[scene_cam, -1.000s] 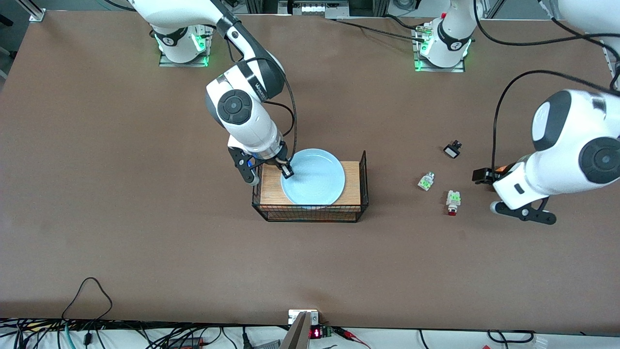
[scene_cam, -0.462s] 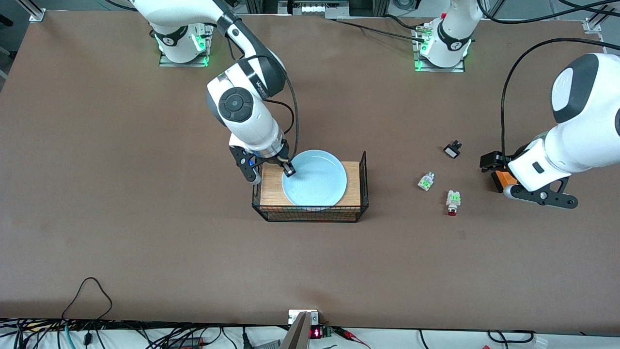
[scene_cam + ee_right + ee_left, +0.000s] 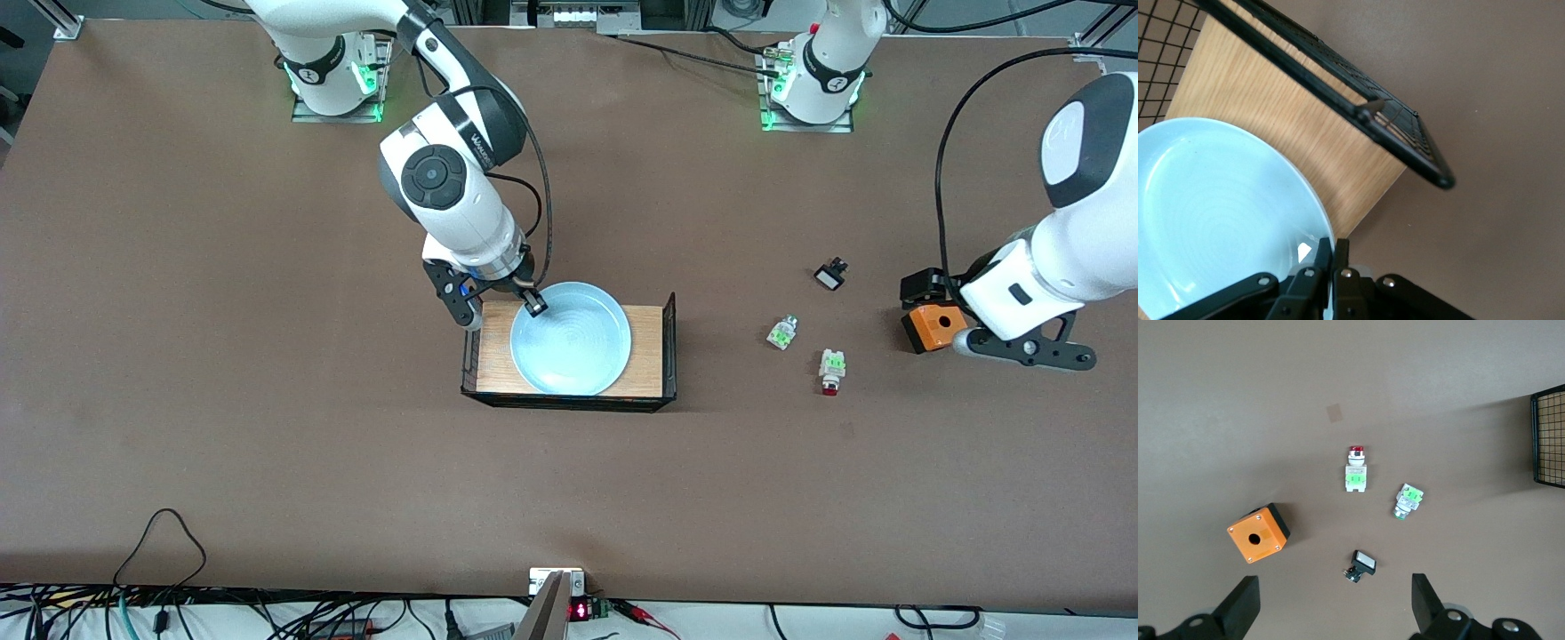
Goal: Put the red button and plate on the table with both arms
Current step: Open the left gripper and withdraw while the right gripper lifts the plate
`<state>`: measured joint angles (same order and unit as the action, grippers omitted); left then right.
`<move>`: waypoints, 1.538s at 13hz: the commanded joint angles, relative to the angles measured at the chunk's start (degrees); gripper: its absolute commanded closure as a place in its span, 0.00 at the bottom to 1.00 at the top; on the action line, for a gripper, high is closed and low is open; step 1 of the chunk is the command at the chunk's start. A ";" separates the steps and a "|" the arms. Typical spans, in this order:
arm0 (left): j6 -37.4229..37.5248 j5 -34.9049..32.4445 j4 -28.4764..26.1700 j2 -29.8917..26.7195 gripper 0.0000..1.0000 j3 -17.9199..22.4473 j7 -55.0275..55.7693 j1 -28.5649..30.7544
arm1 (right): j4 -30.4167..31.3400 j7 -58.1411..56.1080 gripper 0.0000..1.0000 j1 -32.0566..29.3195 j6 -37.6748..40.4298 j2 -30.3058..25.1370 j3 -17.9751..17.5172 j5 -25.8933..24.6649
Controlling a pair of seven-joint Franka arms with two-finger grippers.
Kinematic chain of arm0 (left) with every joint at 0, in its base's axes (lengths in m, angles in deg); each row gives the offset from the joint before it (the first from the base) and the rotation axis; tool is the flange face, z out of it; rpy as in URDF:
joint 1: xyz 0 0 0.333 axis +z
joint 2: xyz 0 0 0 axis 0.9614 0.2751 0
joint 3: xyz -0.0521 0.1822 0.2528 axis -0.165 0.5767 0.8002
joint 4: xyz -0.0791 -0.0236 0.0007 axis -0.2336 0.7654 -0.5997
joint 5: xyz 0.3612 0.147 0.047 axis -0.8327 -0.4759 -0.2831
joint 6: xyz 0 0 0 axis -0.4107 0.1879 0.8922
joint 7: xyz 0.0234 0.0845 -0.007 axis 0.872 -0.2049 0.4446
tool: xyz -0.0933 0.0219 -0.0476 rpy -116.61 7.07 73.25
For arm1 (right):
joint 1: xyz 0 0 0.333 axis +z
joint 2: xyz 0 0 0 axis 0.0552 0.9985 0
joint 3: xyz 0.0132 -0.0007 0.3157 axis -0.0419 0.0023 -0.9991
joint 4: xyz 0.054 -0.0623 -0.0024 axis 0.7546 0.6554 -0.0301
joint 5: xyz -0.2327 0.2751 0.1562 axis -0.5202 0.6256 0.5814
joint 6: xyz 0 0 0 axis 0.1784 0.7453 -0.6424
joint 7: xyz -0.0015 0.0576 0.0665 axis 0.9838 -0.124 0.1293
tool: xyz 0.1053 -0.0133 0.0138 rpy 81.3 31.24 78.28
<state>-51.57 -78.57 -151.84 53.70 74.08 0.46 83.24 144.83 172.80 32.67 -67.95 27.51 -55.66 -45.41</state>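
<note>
Plate: the round, shallow, pale blue plate (image 3: 571, 339) sits over the small wood-topped black wire rack (image 3: 649, 342), near the middle of the large matte brown table (image 3: 222, 356). You should expect it to be stiff, smooth and breakable, so its thin rim is the only sensible place to pinch.

Right gripper: the right gripper (image 3: 532, 305) is at the plate's rim on the side toward the right arm's end. In the right wrist view its fingers (image 3: 1313, 261) are drawn narrow against that rim, pinching it.

Red button: the tiny whitish switch block with green tabs and a red cap (image 3: 831, 370) lies on the table toward the left arm's end, just beside a similar green-tabbed block (image 3: 781, 332). You would likely find it light and rigid; take it across the body.

Left gripper: the left gripper (image 3: 1331, 603) hangs over the table near an orange box (image 3: 929, 328), fingers spread wide and holding nothing.
</note>
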 commanded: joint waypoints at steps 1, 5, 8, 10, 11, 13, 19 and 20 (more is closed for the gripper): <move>0.48 1.97 -1.65 -1.64 0.00 2.55 -0.40 -2.51 | -0.22 0.64 1.00 -0.16 -0.08 -0.90 0.28 -0.30; -0.31 3.91 -3.22 -4.09 0.00 7.64 -0.48 -5.24 | -0.22 0.55 1.00 0.37 0.70 -1.17 0.10 -0.56; -2.40 3.64 -4.28 -4.80 0.00 9.48 -0.49 -6.12 | -0.13 0.55 1.00 1.69 2.89 -2.31 0.10 -0.56; -3.65 3.38 -6.03 -6.81 0.00 10.10 -0.40 -6.21 | -0.22 -0.49 1.00 2.57 6.23 -3.80 0.10 -0.48; -3.65 3.38 -6.57 -7.43 0.00 10.89 -0.31 -7.17 | -0.22 -0.94 1.00 2.75 7.55 -4.24 0.10 -0.48; -3.74 3.47 -7.27 -7.26 0.00 11.51 0.21 -8.41 | -0.22 -1.29 1.00 2.75 8.62 -5.99 0.10 -0.30; 1.00 3.29 -7.98 -9.46 0.00 11.34 -0.66 -7.09 | -0.48 -8.30 1.00 0.38 13.53 -12.41 0.80 -0.04; 1.96 3.29 -7.63 -10.94 0.00 10.64 -0.57 -7.27 | -0.74 -10.76 1.00 -0.84 15.20 -12.68 0.98 -0.04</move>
<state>-51.28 -75.97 -158.15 46.39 85.50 0.46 76.01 144.14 166.30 33.87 -55.23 16.07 -54.65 -45.43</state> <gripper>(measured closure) 0.000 0.969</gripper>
